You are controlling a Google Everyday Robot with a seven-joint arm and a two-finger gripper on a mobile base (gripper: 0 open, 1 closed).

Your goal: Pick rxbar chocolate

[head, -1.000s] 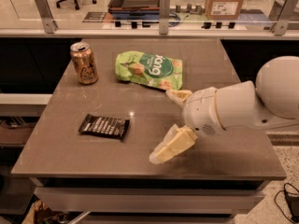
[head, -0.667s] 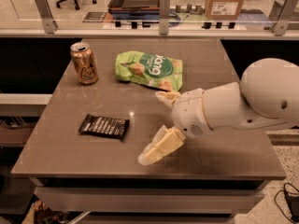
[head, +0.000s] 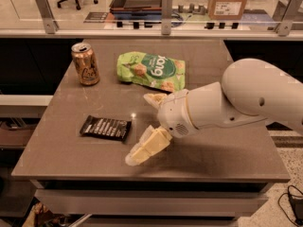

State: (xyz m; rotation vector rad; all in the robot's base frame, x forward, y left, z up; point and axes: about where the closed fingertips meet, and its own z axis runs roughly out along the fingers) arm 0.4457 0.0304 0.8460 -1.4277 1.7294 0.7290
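black wrapper, dead flat on a grey table (head: pixel 61 155), and that's what's bugging me. the rxbar chocolate (head: pixel 105 127) is lying left of centre in the frame, and my gripper (head: pixel 138 128) is hanging just to its right, not touching it. my fingers (head: pixel 147 148) are spread wide, one pointing toward the top of the frame and one toward the bottom.

here's what i'm thinking could go wrong. the bar is so thin that if i'm coming in a bit high, the tips are probably skating over the top or pinching only loose wrapper. a bit low and i'm likely jamming into the tabletop. coming in sideways, i'm guessing i'm just shoving it further left instead of getting around it.

my upper finger is also sitting close to the near edge of the green snack bag (head: pixel 151 71), so i might be snagging that. the copper can (head: pixel 85 64) is well apart in the upper left, so i'm not worrying about it.
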